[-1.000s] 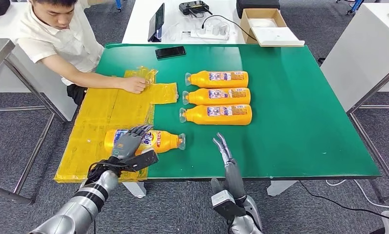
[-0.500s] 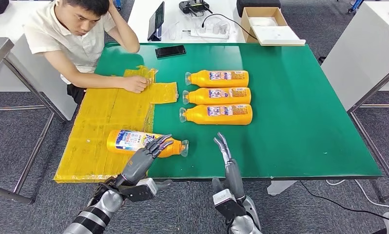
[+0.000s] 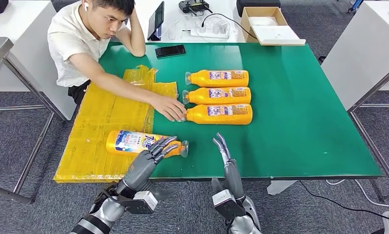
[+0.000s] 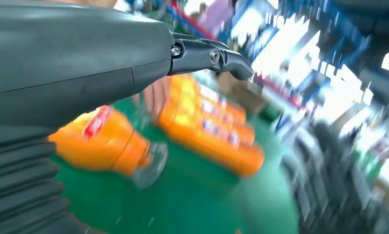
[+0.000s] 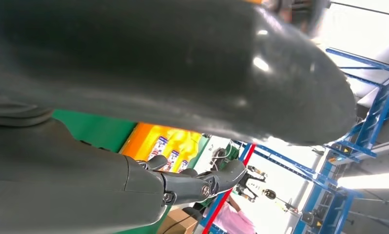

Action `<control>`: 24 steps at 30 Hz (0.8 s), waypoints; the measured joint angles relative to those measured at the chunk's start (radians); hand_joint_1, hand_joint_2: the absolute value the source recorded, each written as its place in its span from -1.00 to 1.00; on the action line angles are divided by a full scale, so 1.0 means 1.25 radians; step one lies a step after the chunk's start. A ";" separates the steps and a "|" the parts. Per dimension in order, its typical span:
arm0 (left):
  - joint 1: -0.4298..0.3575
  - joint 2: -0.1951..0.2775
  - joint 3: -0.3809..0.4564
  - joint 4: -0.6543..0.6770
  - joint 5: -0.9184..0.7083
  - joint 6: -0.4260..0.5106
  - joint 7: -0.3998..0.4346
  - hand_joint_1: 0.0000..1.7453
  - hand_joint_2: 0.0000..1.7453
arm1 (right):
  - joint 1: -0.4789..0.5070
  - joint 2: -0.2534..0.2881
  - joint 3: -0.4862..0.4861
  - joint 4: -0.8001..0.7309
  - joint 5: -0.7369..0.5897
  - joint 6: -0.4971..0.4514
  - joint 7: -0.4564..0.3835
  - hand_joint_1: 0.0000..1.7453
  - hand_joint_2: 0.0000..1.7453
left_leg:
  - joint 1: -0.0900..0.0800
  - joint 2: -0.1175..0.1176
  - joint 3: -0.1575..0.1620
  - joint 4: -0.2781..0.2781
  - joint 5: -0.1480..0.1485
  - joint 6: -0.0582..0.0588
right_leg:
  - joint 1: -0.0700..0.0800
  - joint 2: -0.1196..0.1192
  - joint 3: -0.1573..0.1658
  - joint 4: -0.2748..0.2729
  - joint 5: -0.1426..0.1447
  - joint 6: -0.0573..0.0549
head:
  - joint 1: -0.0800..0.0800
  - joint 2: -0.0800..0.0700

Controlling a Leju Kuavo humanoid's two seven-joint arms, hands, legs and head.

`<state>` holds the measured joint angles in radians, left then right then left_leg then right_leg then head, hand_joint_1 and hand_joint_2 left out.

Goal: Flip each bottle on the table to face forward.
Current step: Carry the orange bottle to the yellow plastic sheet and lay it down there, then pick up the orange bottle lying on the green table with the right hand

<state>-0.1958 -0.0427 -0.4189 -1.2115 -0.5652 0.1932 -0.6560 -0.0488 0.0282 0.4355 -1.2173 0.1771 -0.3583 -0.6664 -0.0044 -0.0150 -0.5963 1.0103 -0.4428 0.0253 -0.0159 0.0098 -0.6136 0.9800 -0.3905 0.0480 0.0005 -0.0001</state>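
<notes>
I am hovering my left hand (image 3: 151,157), fingers spread and holding nothing, over the near bottle (image 3: 144,142) lying at the table's (image 3: 300,126) front edge; a careless nudge risks rolling it off.

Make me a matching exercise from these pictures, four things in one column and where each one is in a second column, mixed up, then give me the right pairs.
Things:
1. near bottle
2. black phone
3. person's hand
4. cardboard box

Places:
A. on the white table beyond the green table
B. at the cap end of the nearest bottle in the row of three
C. lying partly on the yellow sheet, with the left hand at its neck
D. at the far edge of the green table

Pairs: 1-C, 2-D, 3-B, 4-A
</notes>
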 joint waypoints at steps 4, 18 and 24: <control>0.017 -0.026 0.000 -0.050 0.129 0.067 -0.001 -1.00 1.00 | 0.002 0.000 0.000 0.000 0.001 -0.017 0.000 -1.00 -1.00 | 0.000 0.000 -0.001 0.000 0.000 0.000 | 0.000 0.000 0.000 0.000 0.000 0.000 | 0.000 0.000; 0.151 -0.089 0.041 -0.281 0.541 0.142 0.005 -1.00 1.00 | -0.017 -0.053 -0.075 0.123 0.394 -0.219 0.159 -1.00 1.00 | -0.001 0.000 -0.001 0.000 0.000 0.000 | -0.001 0.000 -0.001 0.000 0.000 0.000 | 0.000 0.000; 0.194 -0.090 0.057 -0.329 0.516 0.167 -0.003 -1.00 1.00 | -0.074 -0.112 -0.187 0.217 0.525 -0.220 0.260 -1.00 1.00 | -0.002 0.000 -0.001 0.000 0.000 0.001 | -0.001 0.000 0.000 -0.001 0.000 0.001 | 0.000 0.000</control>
<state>0.0461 -0.1552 -0.3474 -1.6231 0.0794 0.4025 -0.6598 -0.1418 -0.1118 0.2018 -0.9462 0.8338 -0.6335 -0.3415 -0.0066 -0.0155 -0.5979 1.0107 -0.4431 0.0263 -0.0178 0.0092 -0.6142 0.9793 -0.3901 0.0489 0.0006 0.0000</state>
